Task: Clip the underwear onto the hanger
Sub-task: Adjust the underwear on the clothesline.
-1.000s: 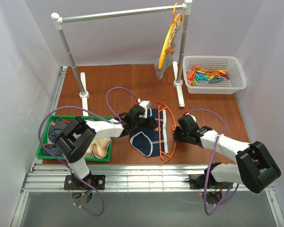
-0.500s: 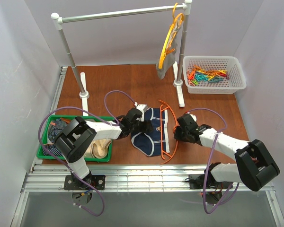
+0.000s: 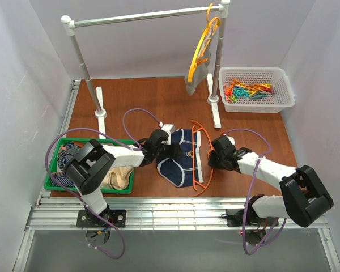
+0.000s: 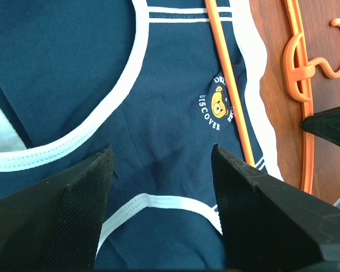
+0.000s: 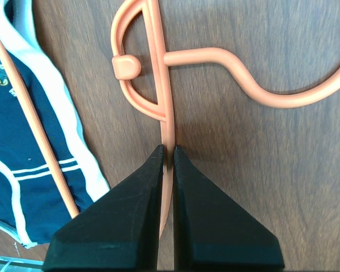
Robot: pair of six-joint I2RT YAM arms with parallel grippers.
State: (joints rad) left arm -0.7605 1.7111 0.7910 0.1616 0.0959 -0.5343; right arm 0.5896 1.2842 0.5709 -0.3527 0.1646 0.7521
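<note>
The navy underwear (image 3: 178,160) with white piping lies flat on the brown table at the centre. It fills the left wrist view (image 4: 102,85), where a bear logo shows. The red-orange hanger (image 3: 203,165) lies across its right side, hook pointing right. My left gripper (image 3: 170,148) is open over the underwear's upper left part, and its fingers (image 4: 73,215) stand wide apart above the fabric (image 4: 161,150). My right gripper (image 3: 213,157) is shut on the hanger's thin frame rod (image 5: 168,150) just below the hook joint (image 5: 158,85).
A green tray (image 3: 55,146) at the left holds beige and other underwear. A white basket (image 3: 283,85) of coloured clips stands at the back right. A rail (image 3: 141,17) carries a yellow-orange hanger with grey underwear (image 3: 199,59). Rack feet (image 3: 101,110) stand behind.
My left gripper has moved a little to the left and the underwear now lies flatter. My right gripper has shifted slightly to the right with the hanger.
</note>
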